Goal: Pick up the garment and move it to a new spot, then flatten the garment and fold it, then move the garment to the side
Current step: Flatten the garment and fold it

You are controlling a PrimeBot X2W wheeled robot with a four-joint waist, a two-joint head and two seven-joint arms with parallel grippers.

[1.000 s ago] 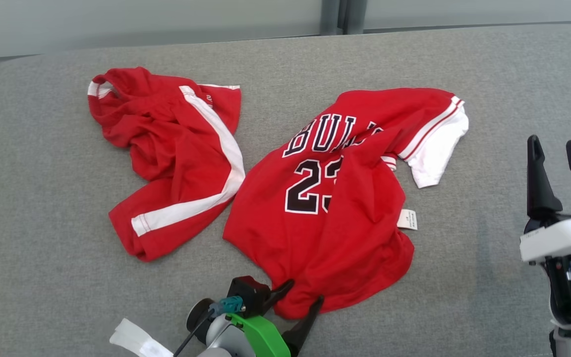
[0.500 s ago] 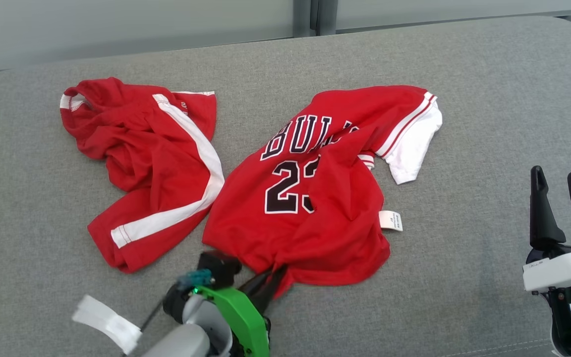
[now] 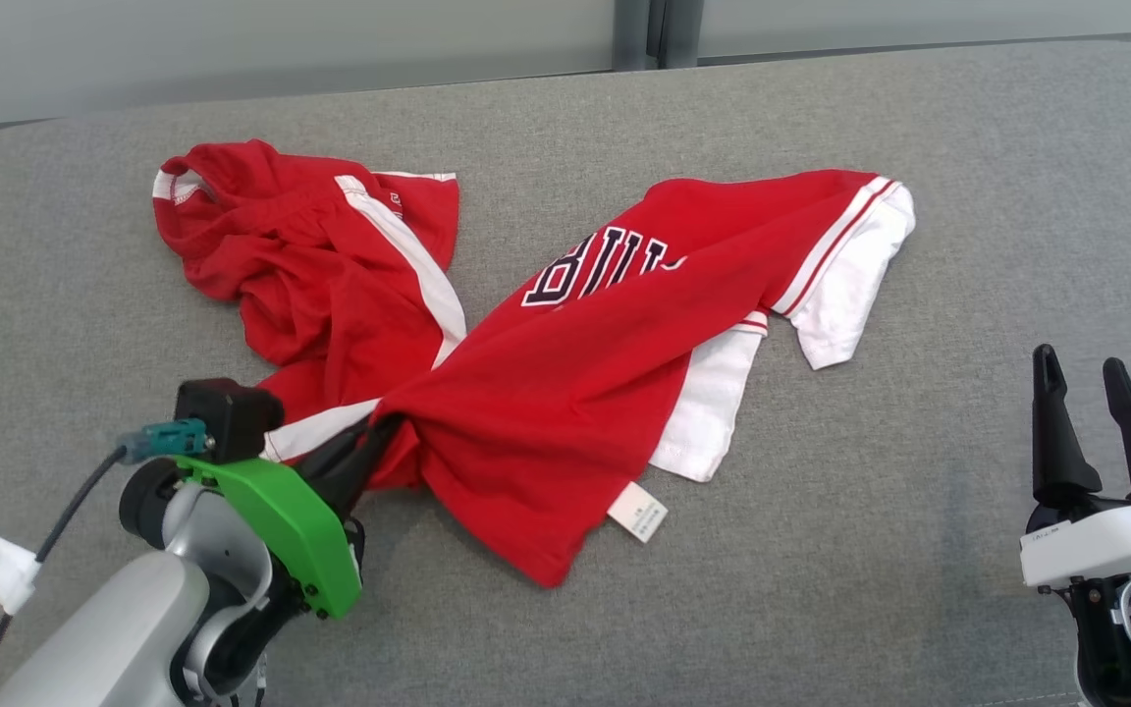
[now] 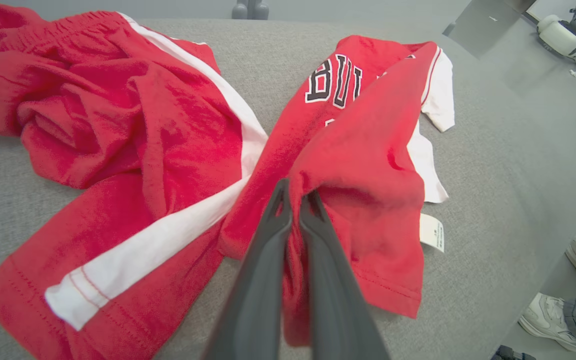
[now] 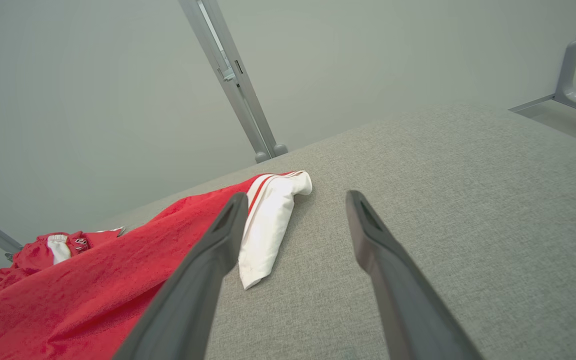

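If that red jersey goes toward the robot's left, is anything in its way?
Yes: the red shorts lie right there, touching the jersey, whose pinched corner already lies over their white stripe.

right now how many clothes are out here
2: red shorts at the left, a red jersey in the middle, pinched by the left gripper. Nothing seems hidden.

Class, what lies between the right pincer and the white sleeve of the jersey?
Nothing but bare grey padded surface. In the head view the right pincer stands open, apart from the white sleeve of the jersey.
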